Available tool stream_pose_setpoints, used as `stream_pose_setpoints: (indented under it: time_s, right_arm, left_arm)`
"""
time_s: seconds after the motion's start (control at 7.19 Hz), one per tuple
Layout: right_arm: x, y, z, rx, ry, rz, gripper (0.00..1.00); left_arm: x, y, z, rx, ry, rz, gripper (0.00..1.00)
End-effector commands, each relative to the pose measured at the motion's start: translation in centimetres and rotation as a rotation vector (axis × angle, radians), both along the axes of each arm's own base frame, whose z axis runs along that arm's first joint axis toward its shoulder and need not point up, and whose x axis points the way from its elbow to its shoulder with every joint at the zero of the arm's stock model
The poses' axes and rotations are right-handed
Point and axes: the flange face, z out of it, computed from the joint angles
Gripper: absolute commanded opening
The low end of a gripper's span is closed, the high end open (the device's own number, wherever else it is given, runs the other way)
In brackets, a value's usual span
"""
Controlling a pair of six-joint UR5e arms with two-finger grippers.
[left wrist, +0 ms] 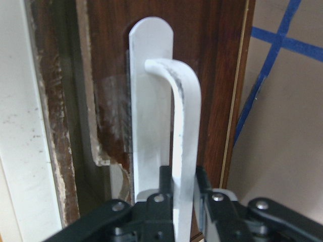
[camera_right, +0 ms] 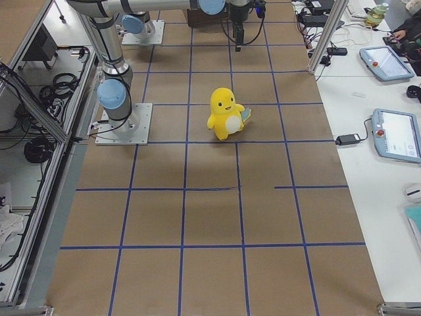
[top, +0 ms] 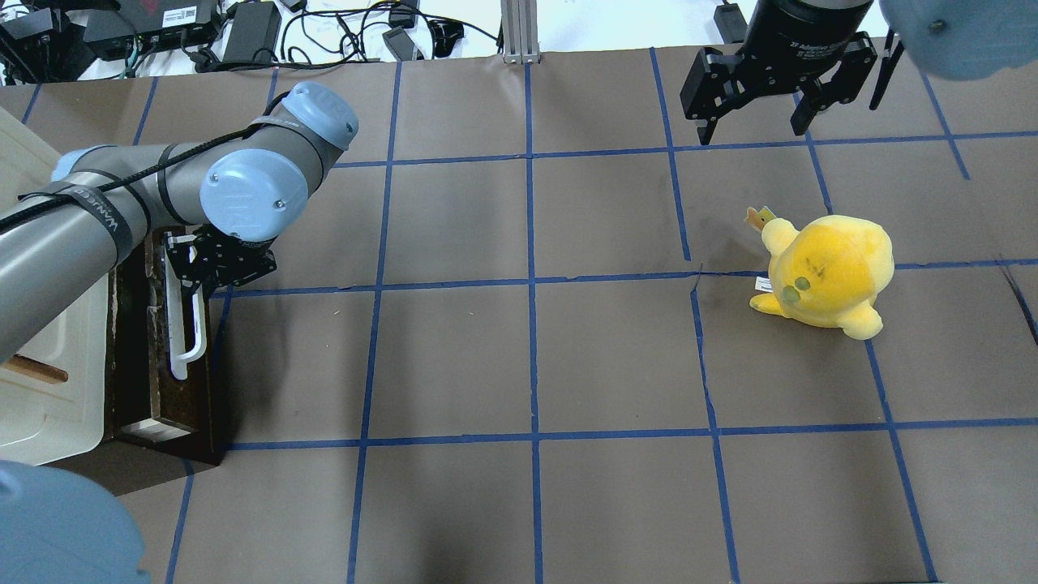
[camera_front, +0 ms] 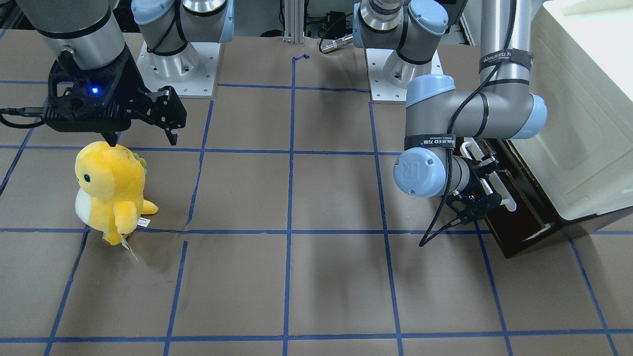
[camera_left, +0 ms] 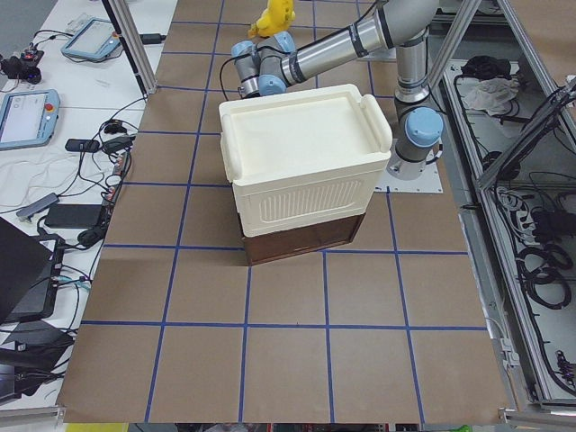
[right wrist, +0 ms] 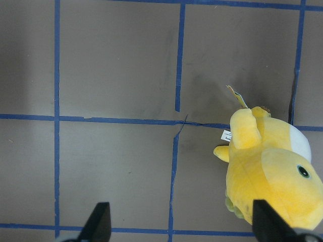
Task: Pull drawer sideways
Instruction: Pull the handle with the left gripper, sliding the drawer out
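The drawer (camera_front: 519, 220) has a dark brown front and a long white bar handle (camera_front: 500, 192). It sits under a cream-white box at the table's left end and also shows in the overhead view (top: 162, 397). My left gripper (left wrist: 182, 184) is shut on the white handle (left wrist: 184, 126), with a finger on each side of the bar; it also shows in the overhead view (top: 203, 272). My right gripper (camera_front: 143, 136) is open and empty, hanging above the table far from the drawer, and it also shows from overhead (top: 754, 130).
A big cream-white plastic box (camera_front: 583, 113) stands on top of the drawer unit. A yellow plush toy (camera_front: 111, 188) stands just below my right gripper; the right wrist view shows it too (right wrist: 272, 171). Blue tape lines grid the brown table (camera_front: 296, 247).
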Motion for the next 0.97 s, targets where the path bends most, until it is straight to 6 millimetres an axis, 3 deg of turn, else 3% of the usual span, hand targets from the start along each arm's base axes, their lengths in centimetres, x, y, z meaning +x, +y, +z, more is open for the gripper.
stream_pose_setpoints:
  time_s: [0.0,0.83]
  right_arm:
    - [0.0,0.0,0.0,0.000,-0.001,0.000,1.00]
    - [0.0,0.0,0.0,0.000,-0.001,0.000,1.00]
  left_arm:
    - [-0.1,0.0,0.6,0.001,0.001,-0.002,0.00]
    - [-1.7,0.2,0.0,0.004,0.020,-0.014,0.00]
